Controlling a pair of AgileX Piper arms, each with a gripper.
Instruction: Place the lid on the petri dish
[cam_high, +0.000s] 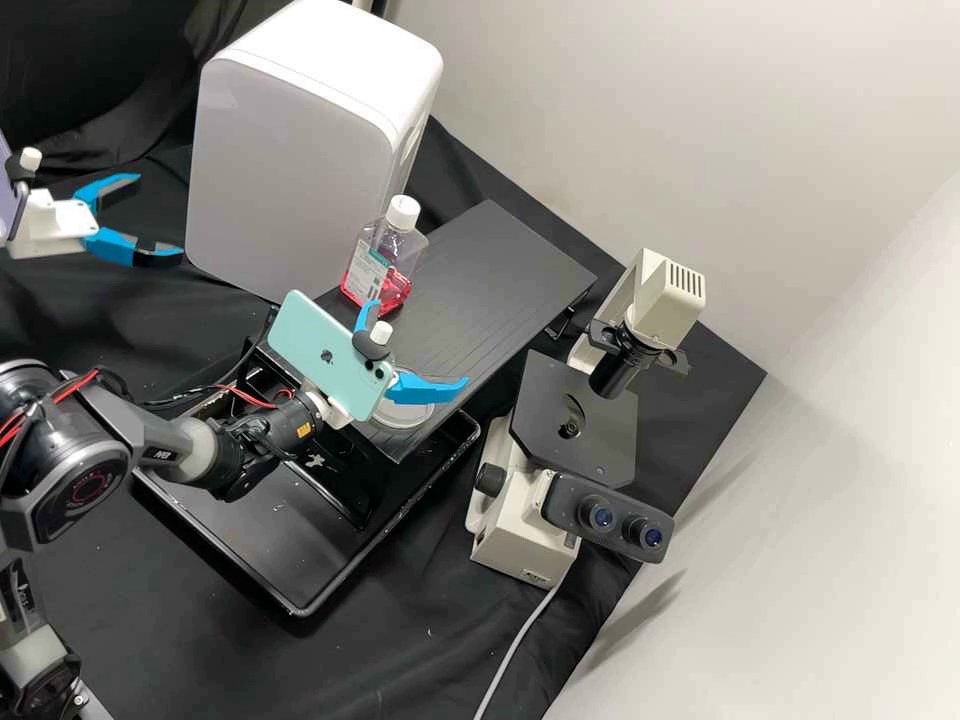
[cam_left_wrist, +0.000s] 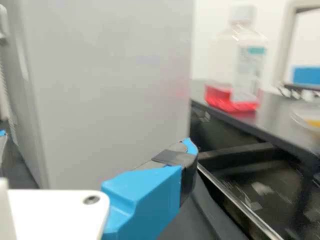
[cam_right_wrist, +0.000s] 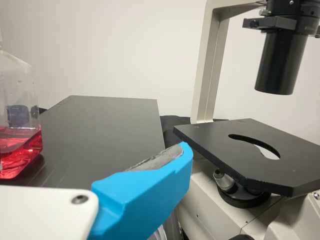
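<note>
- High view, far left: the left gripper (cam_high: 156, 216) hangs over the table (cam_high: 450, 640) beside the white cabinet (cam_high: 310, 130), its jaws apart and empty, well apart from the work
- Next comes a flask of red liquid (cam_high: 385, 262), upright on the raised black platform (cam_high: 500, 270) behind the dish; a careless swing could tip it, so I would keep clear of it
- Right gripper (cam_high: 420, 342) is at the platform's near corner, jaws apart, with its nearer finger just above the petri dish (cam_high: 400, 420); nothing shows clamped between them
- That dish rests on the same corner, close to the platform's edge; I cannot tell lid from base, nor whether the lid is already seated
- If it is not seated, the step calls for a level lid, centred over the base, lowered straight and let go only once the rim drops all round; a sideways nudge might push the dish off the edge
- Microscope (cam_high: 600, 440) stands to the right, apart from the dish
</note>
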